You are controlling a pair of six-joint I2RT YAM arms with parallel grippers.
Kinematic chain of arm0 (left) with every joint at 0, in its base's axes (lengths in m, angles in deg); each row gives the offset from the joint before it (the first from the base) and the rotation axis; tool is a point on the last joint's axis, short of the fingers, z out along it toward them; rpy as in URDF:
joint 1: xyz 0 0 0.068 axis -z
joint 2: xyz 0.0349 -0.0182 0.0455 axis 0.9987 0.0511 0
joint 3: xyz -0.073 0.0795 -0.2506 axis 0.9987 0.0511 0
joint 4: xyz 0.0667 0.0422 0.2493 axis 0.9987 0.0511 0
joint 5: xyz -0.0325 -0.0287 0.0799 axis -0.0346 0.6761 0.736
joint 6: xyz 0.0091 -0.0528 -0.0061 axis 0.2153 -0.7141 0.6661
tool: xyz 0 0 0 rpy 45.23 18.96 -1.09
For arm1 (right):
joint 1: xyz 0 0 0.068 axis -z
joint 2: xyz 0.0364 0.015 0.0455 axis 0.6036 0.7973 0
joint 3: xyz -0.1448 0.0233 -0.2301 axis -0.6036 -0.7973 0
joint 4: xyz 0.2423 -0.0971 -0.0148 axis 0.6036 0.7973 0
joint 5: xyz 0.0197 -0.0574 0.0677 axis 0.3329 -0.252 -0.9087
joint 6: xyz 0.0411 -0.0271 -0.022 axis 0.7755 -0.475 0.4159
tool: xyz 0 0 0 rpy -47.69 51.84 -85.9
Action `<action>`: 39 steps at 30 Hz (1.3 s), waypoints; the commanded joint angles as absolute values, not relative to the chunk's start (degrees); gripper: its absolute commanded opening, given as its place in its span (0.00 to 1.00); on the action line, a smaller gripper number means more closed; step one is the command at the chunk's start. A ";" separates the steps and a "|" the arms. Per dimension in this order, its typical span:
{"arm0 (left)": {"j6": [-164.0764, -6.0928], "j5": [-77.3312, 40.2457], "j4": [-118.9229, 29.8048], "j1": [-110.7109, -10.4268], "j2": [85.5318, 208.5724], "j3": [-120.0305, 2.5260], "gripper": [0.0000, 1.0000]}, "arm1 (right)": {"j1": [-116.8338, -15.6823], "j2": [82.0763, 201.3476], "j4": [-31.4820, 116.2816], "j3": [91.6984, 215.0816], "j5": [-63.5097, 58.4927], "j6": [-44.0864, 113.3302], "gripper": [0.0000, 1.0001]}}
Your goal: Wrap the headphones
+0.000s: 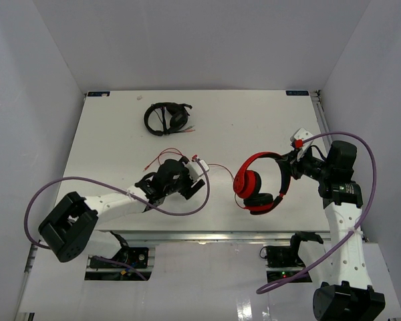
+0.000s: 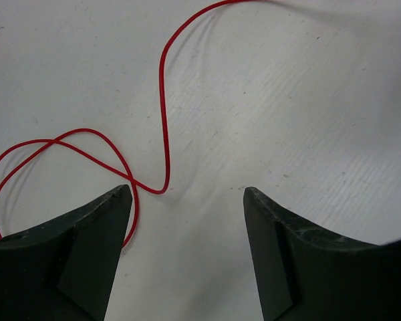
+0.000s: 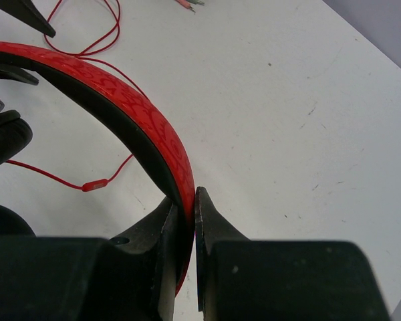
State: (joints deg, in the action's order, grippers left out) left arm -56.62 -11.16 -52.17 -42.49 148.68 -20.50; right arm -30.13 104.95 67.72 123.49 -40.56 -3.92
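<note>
The red headphones [image 1: 257,184] hang right of the table's middle, black-padded ear cups toward the left. My right gripper [image 1: 291,167] is shut on the red headband [image 3: 120,87], its jaws pinching the band in the right wrist view [image 3: 189,200]. The thin red cable [image 1: 217,167] runs left from the headphones to a loose loop [image 1: 164,158]. My left gripper [image 1: 184,183] hovers over the cable, open and empty. In the left wrist view [image 2: 187,194] the cable [image 2: 164,100] curves down between the jaws and crosses itself beside the left fingertip [image 2: 117,200].
Black headphones [image 1: 166,118] lie at the back left with their own thin cable. The red cable's inline piece [image 3: 93,185] lies on the table under the headband. White walls close in the table on three sides.
</note>
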 commanded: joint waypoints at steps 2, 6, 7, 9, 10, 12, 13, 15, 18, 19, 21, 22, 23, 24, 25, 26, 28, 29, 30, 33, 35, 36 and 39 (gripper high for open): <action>-54.74 -13.90 -55.03 -46.54 154.64 -25.33 0.72 | -30.36 104.39 67.88 125.00 -44.24 -2.10 0.08; -55.53 -17.28 -55.54 -48.28 158.71 -27.97 0.53 | -30.28 104.06 68.50 124.53 -44.52 -1.90 0.08; -55.97 -18.20 -55.63 -48.31 159.39 -28.46 0.46 | -30.32 104.09 68.64 124.39 -44.53 -1.90 0.08; -56.71 -19.85 -55.64 -48.31 160.84 -29.29 0.27 | -30.36 104.22 68.87 124.16 -44.44 -1.90 0.08; -56.85 -20.62 -55.33 -48.35 161.07 -29.56 0.23 | -30.36 104.27 68.96 124.07 -44.48 -1.81 0.08; -57.07 -23.04 -54.86 -48.32 161.45 -29.88 0.19 | -30.28 104.40 69.04 123.99 -44.61 -1.62 0.08; -57.12 -23.48 -55.00 -48.41 161.06 -29.40 0.19 | -30.33 104.35 68.95 124.09 -44.61 -1.38 0.08; -57.05 -24.22 -55.32 -48.42 160.19 -28.42 0.20 | -30.36 104.42 68.87 124.26 -44.71 -0.88 0.08; -56.74 -25.17 -55.31 -48.59 158.71 -27.43 0.18 | -30.36 104.69 68.70 124.56 -44.90 -0.19 0.08; -56.53 -25.57 -55.09 -48.66 158.57 -27.37 0.17 | -30.36 104.77 68.70 124.70 -44.97 -0.04 0.08; -56.01 -25.90 -54.13 -48.70 158.71 -27.69 0.10 | -30.36 105.07 69.02 125.14 -45.27 0.44 0.08; -55.68 -26.20 -53.47 -48.73 158.85 -27.99 0.06 | -30.36 105.20 69.32 125.47 -45.47 0.74 0.08; -55.41 -26.76 -52.35 -48.83 159.00 -28.31 0.02 | -30.36 105.32 69.80 125.85 -45.70 0.91 0.08; -55.11 -27.32 -50.80 -48.92 159.12 -28.79 0.00 | -30.36 105.45 70.73 126.35 -46.13 0.88 0.08; -54.68 -27.51 -49.46 -48.92 159.17 -29.40 0.00 | -30.36 105.64 71.90 126.90 -46.75 0.81 0.08; -54.32 -27.59 -48.74 -48.84 158.97 -29.74 0.00 | -30.36 105.81 72.82 127.26 -47.32 0.51 0.08; -53.53 -27.41 -47.39 -49.18 157.40 -30.09 0.00 | -30.39 105.99 75.52 128.15 -49.62 -1.97 0.08; -53.27 -27.21 -46.81 -49.54 156.15 -30.30 0.00 | -30.44 106.20 77.03 128.62 -50.61 -4.46 0.08; -52.99 -27.09 -45.66 -49.88 155.42 -30.86 0.00 | -30.78 106.46 79.10 129.20 -51.32 -6.42 0.08; -52.56 -26.41 -41.92 -50.88 153.81 -33.72 0.00 | -33.30 106.46 83.24 130.25 -50.41 -11.47 0.08; -53.06 -25.14 -38.36 -51.75 153.19 -36.42 0.00 | -36.38 105.49 82.75 129.70 -47.02 -12.30 0.08; -53.53 -24.74 -36.73 -52.08 152.98 -38.66 0.00 | -38.92 104.92 81.92 129.17 -45.24 -11.99 0.08; -56.13 -23.75 -31.45 -52.34 152.68 -45.53 0.00 | -47.66 103.85 79.35 126.72 -38.01 -9.95 0.08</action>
State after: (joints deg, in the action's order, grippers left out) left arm -53.92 -25.03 -39.00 -51.49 156.22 -36.82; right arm -38.76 105.83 80.41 127.10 -43.96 -10.76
